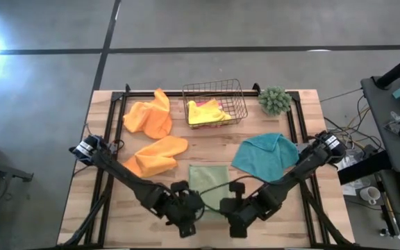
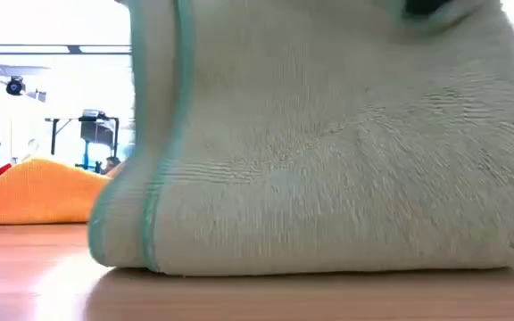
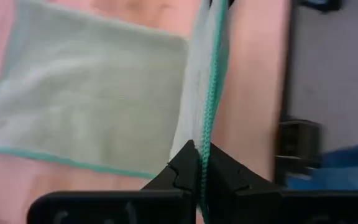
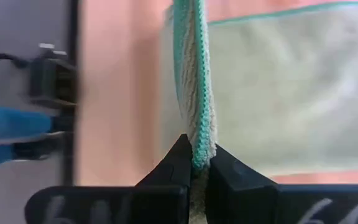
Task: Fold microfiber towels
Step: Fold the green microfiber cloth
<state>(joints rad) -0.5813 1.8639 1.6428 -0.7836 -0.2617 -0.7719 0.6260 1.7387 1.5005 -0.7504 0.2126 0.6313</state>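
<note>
High view first: we are looking down on the light green towel [image 1: 207, 182] lying at the near-centre of the table [image 1: 304, 208], and both arms are reaching in at its near edge. The left gripper [image 1: 186, 221] is sitting at about seven o'clock of the towel, the right gripper [image 1: 236, 221] at about five o'clock.

From up here we are not seeing the fingers. The wrist views are giving us that: the left gripper [image 3: 202, 163] is pinching the teal-stitched hem of the light green towel [image 3: 98, 106] between nearly closed fingers, and the right gripper [image 4: 197, 163] is clamping the same hem of the towel [image 4: 278, 93], doubled over, the same way.

The low view is showing the light green towel [image 2: 328, 152] lifted off the wood along its gripped edge, with an orange towel [image 2: 34, 192] behind it.

Back up top, we are seeing two orange towels [image 1: 158, 155] [image 1: 150, 115] at ten and eleven o'clock, the teal towel [image 1: 266, 155] at two o'clock, and a yellow towel [image 1: 205, 112] in the wire basket [image 1: 238, 97] at twelve, beside a small green plant [image 1: 275, 101].
</note>
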